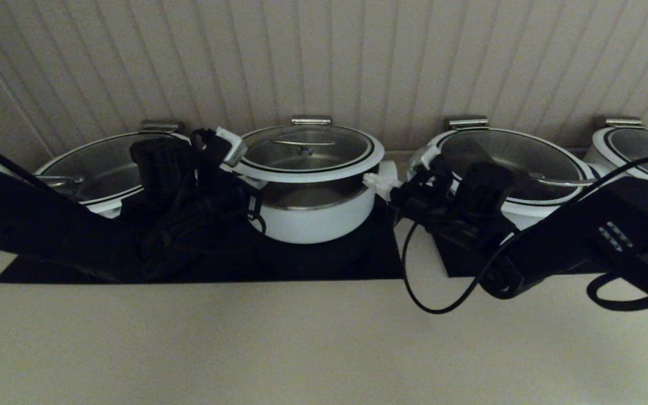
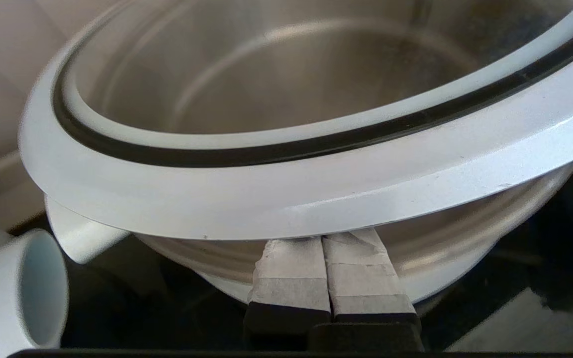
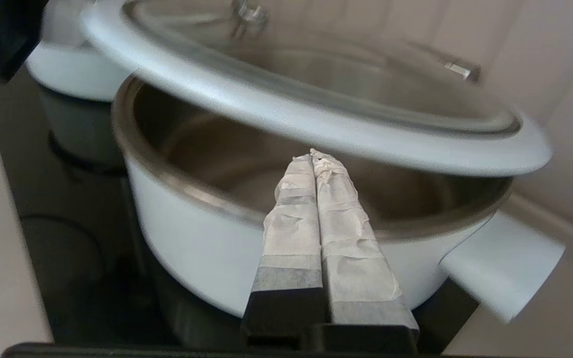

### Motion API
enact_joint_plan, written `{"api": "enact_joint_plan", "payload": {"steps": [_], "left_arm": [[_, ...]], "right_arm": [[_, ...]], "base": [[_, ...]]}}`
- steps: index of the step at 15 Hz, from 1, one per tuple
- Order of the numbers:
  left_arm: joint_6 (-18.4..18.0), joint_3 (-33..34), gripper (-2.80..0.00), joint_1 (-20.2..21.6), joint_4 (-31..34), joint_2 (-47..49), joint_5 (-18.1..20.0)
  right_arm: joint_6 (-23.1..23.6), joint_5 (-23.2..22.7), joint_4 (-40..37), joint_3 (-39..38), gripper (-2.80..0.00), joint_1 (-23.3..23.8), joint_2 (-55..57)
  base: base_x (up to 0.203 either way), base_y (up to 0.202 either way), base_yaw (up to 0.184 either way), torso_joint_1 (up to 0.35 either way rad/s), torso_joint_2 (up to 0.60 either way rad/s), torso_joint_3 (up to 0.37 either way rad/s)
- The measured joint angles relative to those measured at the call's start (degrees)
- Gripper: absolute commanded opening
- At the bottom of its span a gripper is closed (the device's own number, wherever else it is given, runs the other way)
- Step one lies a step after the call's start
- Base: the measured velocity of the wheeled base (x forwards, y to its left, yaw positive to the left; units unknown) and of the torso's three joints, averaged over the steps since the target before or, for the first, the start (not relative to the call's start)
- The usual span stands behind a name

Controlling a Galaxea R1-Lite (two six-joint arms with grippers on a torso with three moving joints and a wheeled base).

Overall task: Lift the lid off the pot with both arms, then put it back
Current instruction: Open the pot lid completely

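Note:
The lid (image 1: 307,149), glass with a broad white rim and a steel handle at its centre, hangs a little above the pot (image 1: 313,216), with a gap showing the steel inside. My left gripper (image 1: 233,147) is shut, its tips under the lid's left rim. In the left wrist view the gripper (image 2: 322,238) is tucked under the rim (image 2: 286,199). My right gripper (image 1: 379,183) is shut under the right rim. In the right wrist view it (image 3: 312,156) reaches over the pot's opening (image 3: 246,164), beneath the lid (image 3: 316,119).
Wider lidded white pots stand at the left (image 1: 93,169), the right (image 1: 521,163) and the far right (image 1: 639,149). All stand on a black cooktop (image 1: 313,264) against a panelled wall. A pale counter (image 1: 301,349) lies in front. A black cable loop (image 1: 431,298) hangs from the right arm.

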State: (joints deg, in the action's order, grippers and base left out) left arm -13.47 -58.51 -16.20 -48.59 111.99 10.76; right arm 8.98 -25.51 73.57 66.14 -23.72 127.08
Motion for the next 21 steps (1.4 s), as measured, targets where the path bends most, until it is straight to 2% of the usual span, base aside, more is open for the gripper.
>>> {"api": "enact_joint_plan", "payload": {"steps": [5,11,15,21], "left_arm": [[0.01,-0.09,-2.80,0.00,-0.06,0.22,-0.05],[0.00,-0.10,-2.80,-0.02,-0.16,0.21,-0.05],[0.02,-0.09,-2.80,-0.05,-0.16,0.22,0.06],[0.00,0.05,-2.80,-0.05,-0.17,0.18,-0.02]], "right_arm": [[0.25,-0.11,0.05,-10.08,-2.80,3.23,-5.41],[0.20,-0.22,-1.27,-24.92,-2.80,13.07,-18.88],[-0.06,-0.41,-8.59,-32.62,-2.80,17.70,-32.11],[-0.27,-0.83,-21.90,-42.86,-2.80,16.52,-55.21]], "base": [[0.000,0.000,0.000,0.000,0.00,0.000],[0.000,0.000,0.000,0.000,0.00,0.000],[0.000,0.000,0.000,0.000,0.00,0.000],[0.000,0.000,0.000,0.000,0.00,0.000]]}}
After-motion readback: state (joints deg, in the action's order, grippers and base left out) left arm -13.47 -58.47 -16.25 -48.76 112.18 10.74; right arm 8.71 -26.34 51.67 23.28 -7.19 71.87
